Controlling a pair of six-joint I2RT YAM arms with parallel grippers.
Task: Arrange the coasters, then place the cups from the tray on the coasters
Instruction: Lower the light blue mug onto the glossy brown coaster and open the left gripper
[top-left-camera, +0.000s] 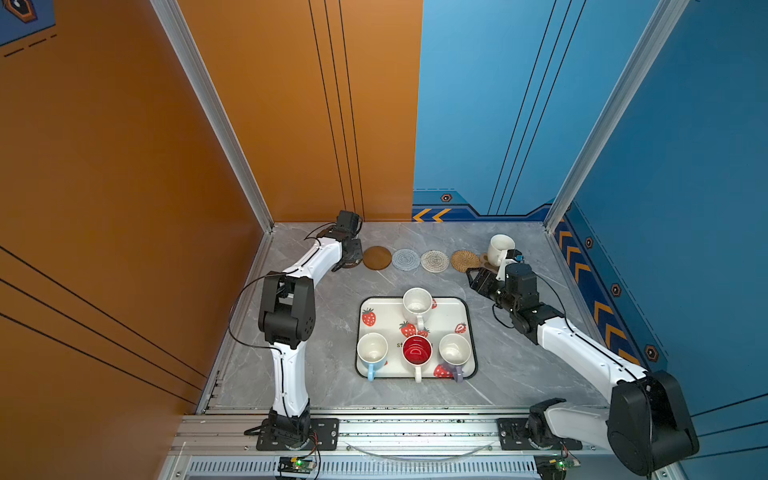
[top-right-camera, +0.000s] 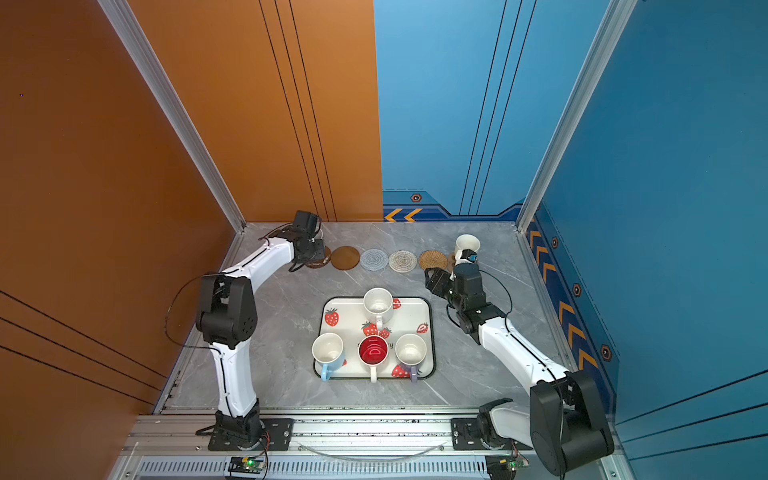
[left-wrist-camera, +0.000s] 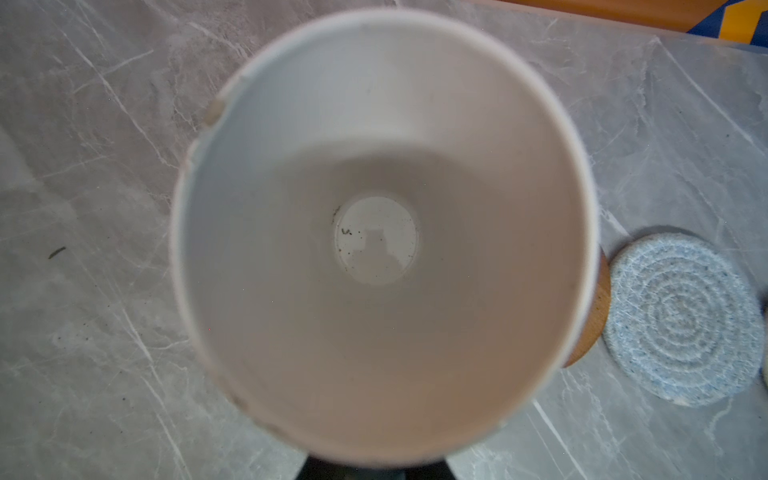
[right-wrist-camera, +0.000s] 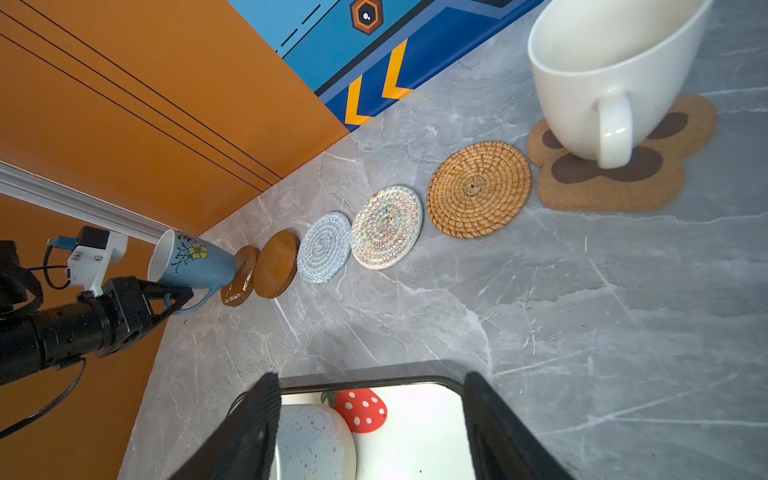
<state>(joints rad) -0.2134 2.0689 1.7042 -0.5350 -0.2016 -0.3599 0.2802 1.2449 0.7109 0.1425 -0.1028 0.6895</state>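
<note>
Left arm reaches the far corner, left gripper (right-wrist-camera: 174, 301) clamped on the handle of a glossy blue floral mug (right-wrist-camera: 199, 264) at a wooden disc coaster (right-wrist-camera: 240, 277); right gripper (right-wrist-camera: 372, 380) gapes empty near the strawberry tray (right-wrist-camera: 424, 424)

**Desk:** What runs along the wall?

**Photographer:** Six coasters in a row on the grey marble table (right-wrist-camera: 582, 311): paw-print mat (right-wrist-camera: 602, 191), tan woven round (right-wrist-camera: 478, 189), cream woven round (right-wrist-camera: 386, 226), grey woven round (right-wrist-camera: 324, 247), brown disc (right-wrist-camera: 276, 270), end brown disc (right-wrist-camera: 239, 278). A white cup (right-wrist-camera: 590, 83) stands on the paw-print mat.

**Desk:** And the arms?

**Photographer:** The left gripper (right-wrist-camera: 176, 297) clamps the handle of a blue flowered mug (right-wrist-camera: 199, 266) whose base meets the end brown disc. The right gripper (right-wrist-camera: 370, 382), fingers apart, frames the strawberry tray (right-wrist-camera: 424, 415) and a speckled cup (right-wrist-camera: 311, 440).
</note>
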